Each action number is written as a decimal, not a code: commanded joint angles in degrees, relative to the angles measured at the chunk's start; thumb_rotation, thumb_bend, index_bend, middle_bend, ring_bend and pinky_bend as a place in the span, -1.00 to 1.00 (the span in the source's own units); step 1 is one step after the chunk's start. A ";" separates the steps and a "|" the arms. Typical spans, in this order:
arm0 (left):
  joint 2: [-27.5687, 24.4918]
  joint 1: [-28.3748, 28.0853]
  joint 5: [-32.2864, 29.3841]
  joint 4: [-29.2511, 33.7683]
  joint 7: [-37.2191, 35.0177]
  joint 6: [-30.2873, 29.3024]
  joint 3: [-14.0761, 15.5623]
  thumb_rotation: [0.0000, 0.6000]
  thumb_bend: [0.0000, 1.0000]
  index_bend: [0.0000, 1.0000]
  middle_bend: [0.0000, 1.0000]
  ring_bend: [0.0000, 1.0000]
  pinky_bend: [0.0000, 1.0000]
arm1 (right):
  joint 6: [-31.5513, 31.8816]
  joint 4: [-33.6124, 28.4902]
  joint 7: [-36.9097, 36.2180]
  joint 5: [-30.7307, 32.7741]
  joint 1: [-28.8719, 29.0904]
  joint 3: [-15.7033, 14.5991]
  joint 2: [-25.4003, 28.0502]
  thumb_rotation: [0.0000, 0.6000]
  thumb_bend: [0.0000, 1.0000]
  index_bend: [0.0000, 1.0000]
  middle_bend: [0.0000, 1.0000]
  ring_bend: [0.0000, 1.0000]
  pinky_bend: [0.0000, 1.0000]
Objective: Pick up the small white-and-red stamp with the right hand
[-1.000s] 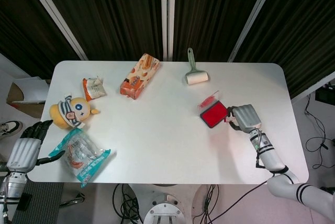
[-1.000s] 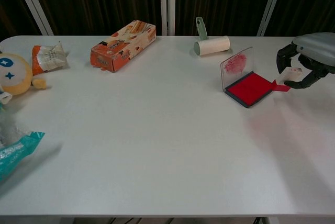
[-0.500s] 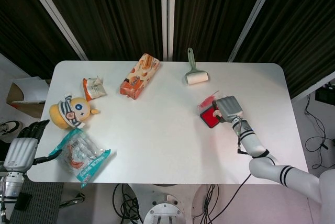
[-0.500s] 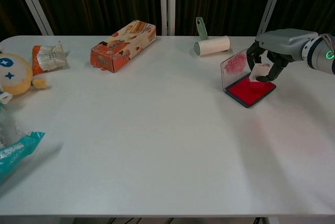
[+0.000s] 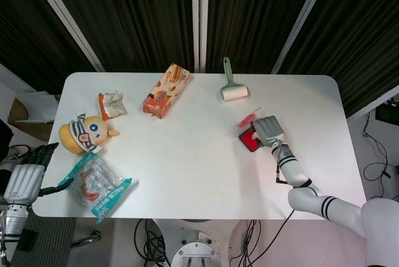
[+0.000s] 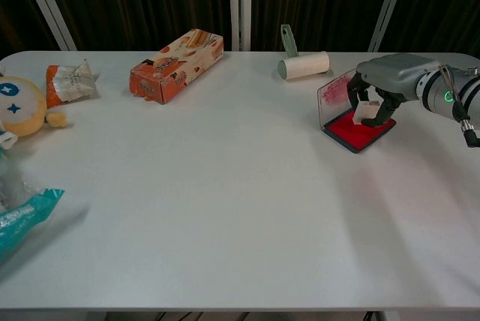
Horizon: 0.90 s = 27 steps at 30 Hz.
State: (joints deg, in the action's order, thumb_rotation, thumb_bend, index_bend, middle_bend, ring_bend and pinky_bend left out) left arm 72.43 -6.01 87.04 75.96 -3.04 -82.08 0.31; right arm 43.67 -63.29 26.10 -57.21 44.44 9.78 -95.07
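Observation:
The small white-and-red stamp (image 6: 369, 113) is pinched between the fingers of my right hand (image 6: 388, 81), its white body showing below the fingertips. It rests on the red ink pad (image 6: 355, 131), whose clear lid (image 6: 334, 94) stands open at the pad's left. From the head view my right hand (image 5: 267, 130) covers part of the ink pad (image 5: 248, 141) and hides part of the stamp. My left hand (image 5: 26, 176) lies off the table's left front corner, fingers apart, holding nothing.
A lint roller (image 6: 303, 63) lies behind the pad. An orange snack box (image 6: 175, 64) sits at the back centre. At the left are a crumpled packet (image 6: 70, 81), a yellow plush toy (image 6: 16, 107) and a teal bag (image 5: 95, 185).
My right hand has carried the stamp leftward from the pad's right side to above the red pad, then eased down onto it. The left hand barely shifted.

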 commanded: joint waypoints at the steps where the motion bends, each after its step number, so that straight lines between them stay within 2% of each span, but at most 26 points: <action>1: -0.01 0.24 -0.25 -0.12 -0.24 -0.10 0.03 -0.57 -0.83 -0.92 -0.77 -0.78 -0.62 | 0.16 0.39 -0.15 -0.04 0.00 -0.30 -0.39 1.00 -0.20 0.19 0.11 0.67 1.00; 8: -0.29 0.60 -0.26 0.06 -0.39 -0.62 0.00 -0.57 -0.83 -0.92 -0.77 -0.78 -0.62 | 1.42 -2.29 -3.14 -0.89 -0.35 0.80 1.64 1.00 -0.20 0.19 0.11 0.67 1.00; 11: -0.58 0.64 -0.09 0.58 -0.07 -0.84 0.01 -0.58 -0.83 -0.92 -0.77 -0.78 -0.62 | 3.45 -6.07 -4.84 -1.66 -0.99 1.98 4.47 1.00 -0.20 0.19 0.11 0.67 1.00; 16: -0.98 0.62 0.07 1.59 0.56 -0.91 0.01 -0.57 -0.83 -0.92 -0.76 -0.78 -0.62 | 6.76 -16.49 -6.57 -3.26 -3.30 2.69 12.83 1.00 -0.20 0.19 0.11 0.67 1.00; 21: -0.69 0.47 0.40 1.88 0.90 -0.70 0.17 -0.56 -0.83 -0.92 -0.76 -0.78 -0.62 | 9.05 -24.21 -7.97 -7.10 -6.90 -0.55 19.64 1.00 -0.20 0.20 0.11 0.67 1.00; 27: -0.42 0.37 0.74 1.94 1.15 -0.51 0.41 -0.57 -0.83 -0.92 -0.76 -0.78 -0.62 | 11.56 -23.42 -11.51 -13.58 -10.60 -5.73 18.49 1.00 -0.20 0.20 0.12 0.67 1.00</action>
State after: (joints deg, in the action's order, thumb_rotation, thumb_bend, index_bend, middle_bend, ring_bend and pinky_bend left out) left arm 72.01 -5.64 87.78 77.90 -1.89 -82.59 0.72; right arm 53.97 -87.45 16.25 -68.56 35.43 5.98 -75.69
